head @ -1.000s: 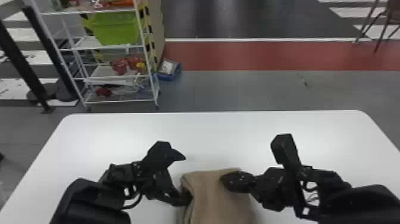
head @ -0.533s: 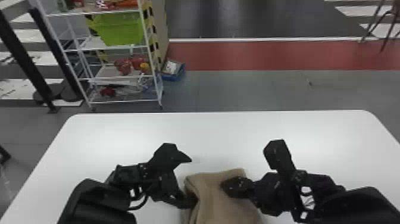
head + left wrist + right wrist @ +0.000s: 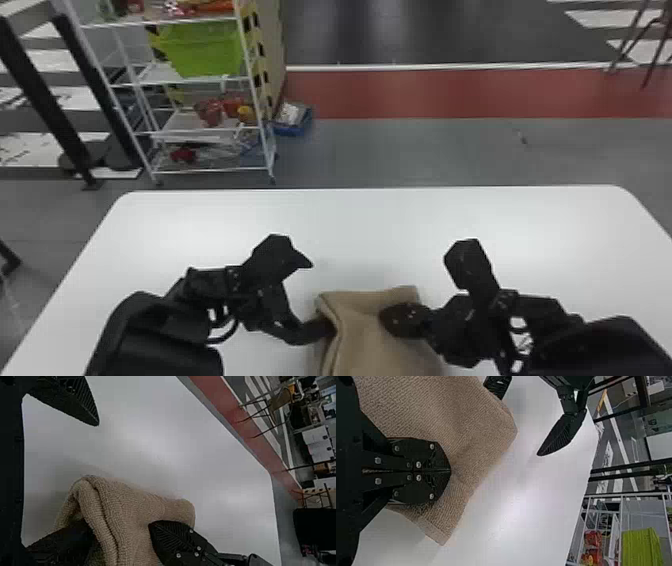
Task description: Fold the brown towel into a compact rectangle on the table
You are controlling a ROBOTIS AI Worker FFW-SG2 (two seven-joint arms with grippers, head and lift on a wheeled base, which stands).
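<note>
Left gripper [image 3: 320, 296] gapes, one finger under the brown towel [image 3: 370, 350]; right gripper [image 3: 389, 320] sits closed on top, short of the worktop's [image 3: 390, 225] far edge; wrist views reveal nubbly weave!

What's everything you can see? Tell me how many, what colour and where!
Towel: one, brown, on the table's near part
Table: one, white, in front
Rack: one, white, beyond the table, left
Bin: one, green, on the rack
Toys or tubs: several, mostly red, on the rack; too blurry to count
Container: one, blue, on the floor beside the rack
Chair: at least one, brown, far right
Left gripper: one, black, open, one finger inside the towel's edge
Right gripper: one, black, shut, over the towel
</note>
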